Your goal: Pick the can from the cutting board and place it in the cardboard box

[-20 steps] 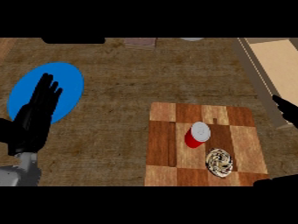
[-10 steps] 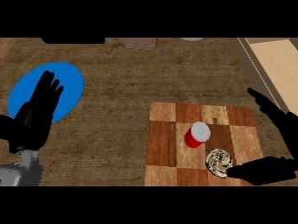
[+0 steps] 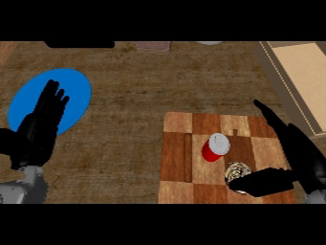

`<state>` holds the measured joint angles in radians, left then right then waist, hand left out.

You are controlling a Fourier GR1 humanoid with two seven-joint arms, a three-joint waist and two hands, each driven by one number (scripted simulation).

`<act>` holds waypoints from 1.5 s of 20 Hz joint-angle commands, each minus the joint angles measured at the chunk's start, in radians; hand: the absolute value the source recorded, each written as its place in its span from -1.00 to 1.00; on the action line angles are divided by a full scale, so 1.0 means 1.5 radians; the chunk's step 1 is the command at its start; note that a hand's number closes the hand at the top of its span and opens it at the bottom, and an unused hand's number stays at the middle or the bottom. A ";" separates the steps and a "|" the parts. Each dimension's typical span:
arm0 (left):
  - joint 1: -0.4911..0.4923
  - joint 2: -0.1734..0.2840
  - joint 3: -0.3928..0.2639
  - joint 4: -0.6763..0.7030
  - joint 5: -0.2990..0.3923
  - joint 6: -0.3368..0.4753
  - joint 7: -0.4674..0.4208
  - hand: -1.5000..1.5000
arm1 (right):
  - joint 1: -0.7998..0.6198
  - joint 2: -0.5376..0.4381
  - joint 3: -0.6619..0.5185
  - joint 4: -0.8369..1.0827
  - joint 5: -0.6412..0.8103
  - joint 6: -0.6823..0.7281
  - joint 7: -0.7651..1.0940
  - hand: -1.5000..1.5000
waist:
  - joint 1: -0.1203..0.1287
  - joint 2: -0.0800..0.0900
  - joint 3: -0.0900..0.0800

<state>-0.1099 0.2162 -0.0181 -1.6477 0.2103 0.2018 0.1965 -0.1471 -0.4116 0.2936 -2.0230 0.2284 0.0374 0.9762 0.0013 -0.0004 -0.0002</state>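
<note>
Your right hand [image 3: 299, 153] sits at about 4 o'clock in the head view, black and glossy, its long fingers [image 3: 267, 115] stretched straight toward 11 o'clock and its thumb [image 3: 264, 181] jutting out toward 9 o'clock; the hand is spread apart and holds nothing. Just beside it, toward 9 o'clock, you see the can [image 3: 215, 147], a short red cylinder with a pale round top, standing upright near the middle of the cutting board [image 3: 179, 153]. That board is a rectangular slab of chequered wood, light and dark brown squares, lying flat on the desk [image 3: 137, 95], whose top is a rough, mottled brown. On the board at 5 o'clock from the can lies a small round speckled thing [image 3: 236, 168], touching or partly under your thumb; you cannot tell what it is. Up at 1 o'clock stands the cardboard box [image 3: 313, 81], tan, straight-walled and open-topped. Well apart at 9 o'clock lies a flat blue plate [image 3: 70, 86], and over its lower edge your left hand [image 3: 42, 127] rests, fingers straight and relaxed.
</note>
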 commanded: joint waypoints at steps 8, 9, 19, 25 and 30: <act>0.005 -0.019 0.028 -0.016 -0.029 -0.026 0.014 0.00 | 0.014 0.091 -0.025 0.027 0.080 0.047 -0.019 -1.00 | -0.001 0.000 0.000; -0.004 -0.044 0.008 0.010 -0.032 -0.019 -0.008 0.00 | 0.012 0.087 -0.013 -0.013 0.066 0.063 0.018 -1.00 | -0.002 0.000 0.000; -0.015 -0.058 0.022 0.042 -0.063 -0.023 -0.017 0.00 | -0.004 0.152 -0.003 0.124 0.170 0.039 -0.047 -1.00 | -0.002 0.001 0.000; -0.013 -0.052 0.035 -0.022 -0.056 -0.036 0.040 0.00 | 0.009 0.164 -0.032 0.146 0.177 0.081 -0.076 -1.00 | 0.000 0.000 0.000; 0.021 -0.063 0.037 -0.018 -0.056 -0.056 -0.004 0.00 | 0.077 0.176 -0.016 0.154 0.195 0.059 -0.154 -1.00 | -0.001 0.000 0.000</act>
<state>-0.0961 0.1326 0.0368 -1.6606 0.1273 0.1323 0.2077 -0.1050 -0.1519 0.2619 -1.7918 0.5082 0.1272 0.8141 0.0005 -0.0003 -0.0001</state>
